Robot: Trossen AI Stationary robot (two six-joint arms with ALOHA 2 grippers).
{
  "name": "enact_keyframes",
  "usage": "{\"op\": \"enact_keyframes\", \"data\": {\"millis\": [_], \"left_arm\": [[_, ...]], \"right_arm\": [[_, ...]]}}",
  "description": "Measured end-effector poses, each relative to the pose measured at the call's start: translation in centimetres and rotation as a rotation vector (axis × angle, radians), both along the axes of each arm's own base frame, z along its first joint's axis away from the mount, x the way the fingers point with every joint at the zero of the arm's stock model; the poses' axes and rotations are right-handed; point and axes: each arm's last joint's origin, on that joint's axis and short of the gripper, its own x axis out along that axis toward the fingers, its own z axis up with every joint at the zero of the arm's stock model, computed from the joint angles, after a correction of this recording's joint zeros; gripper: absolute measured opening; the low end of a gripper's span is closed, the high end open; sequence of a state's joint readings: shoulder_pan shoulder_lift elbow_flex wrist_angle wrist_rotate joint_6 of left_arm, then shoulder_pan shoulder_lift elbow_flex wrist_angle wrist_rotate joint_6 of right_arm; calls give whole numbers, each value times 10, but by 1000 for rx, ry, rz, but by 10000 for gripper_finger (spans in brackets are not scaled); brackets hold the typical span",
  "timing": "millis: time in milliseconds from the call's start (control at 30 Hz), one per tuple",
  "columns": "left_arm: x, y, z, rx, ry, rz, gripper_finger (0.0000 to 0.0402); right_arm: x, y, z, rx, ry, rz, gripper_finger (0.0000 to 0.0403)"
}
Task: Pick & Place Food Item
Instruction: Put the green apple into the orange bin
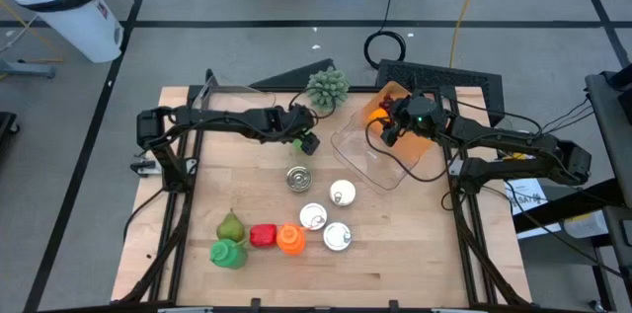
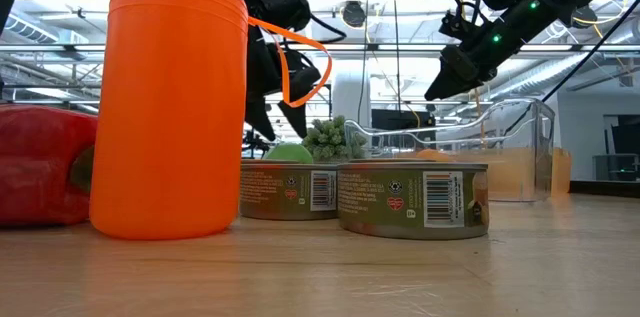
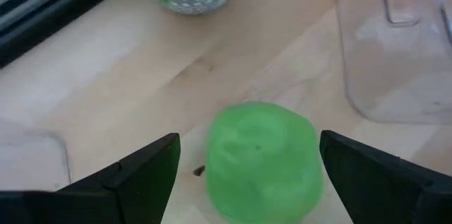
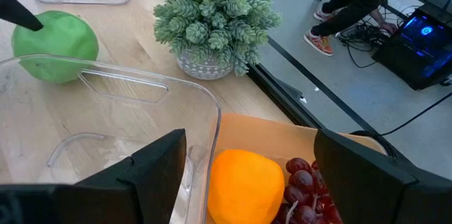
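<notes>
Left gripper (image 1: 308, 142) is stretched out over the middle of the table, fingers spread wide and grasping nothing, hanging right above a green round fruit (image 3: 263, 160). In the left wrist view the fruit sits on the wood between the two dark fingers (image 3: 141, 174), not touching either. It's basically a ball, so no real long axis or pointing direction to call.

Right gripper (image 1: 395, 120) reaches in from the right side, up over the back edge of the clear plastic bin (image 1: 380, 150), jaws apart and empty too. Low view shows it angled downward, well above the table.

The right wrist view gives you stuff the overhead one barely does: an orange fruit (image 4: 246, 185) and dark grapes (image 4: 305, 192) in an orange tray (image 4: 282, 136) behind the bin, plus the little spiky green plant (image 4: 215, 19) in its pot and a person's legs off the table. Only the low view shows the tins (image 2: 412, 199) and orange bottle (image 2: 172, 97) side-on.
</notes>
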State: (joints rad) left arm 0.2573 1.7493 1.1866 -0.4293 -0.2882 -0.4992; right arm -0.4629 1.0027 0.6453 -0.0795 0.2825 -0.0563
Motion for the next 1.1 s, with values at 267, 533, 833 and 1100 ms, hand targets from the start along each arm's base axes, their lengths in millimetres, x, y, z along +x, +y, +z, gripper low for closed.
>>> {"op": "enact_keyframes", "data": {"millis": [267,533,833,1100], "left_arm": [[4,-2,-10,-28,22,-19,349],[12,3,-40,-45,86,-12,349],[13,4,-46,-23,123,-66,347],[6,3,-30,21,130,-113,283]], "right_arm": [[0,0,0,0,0,0,293],[0,0,0,0,0,0,293],[0,0,0,0,0,0,293],[0,0,0,0,0,0,293]]}}
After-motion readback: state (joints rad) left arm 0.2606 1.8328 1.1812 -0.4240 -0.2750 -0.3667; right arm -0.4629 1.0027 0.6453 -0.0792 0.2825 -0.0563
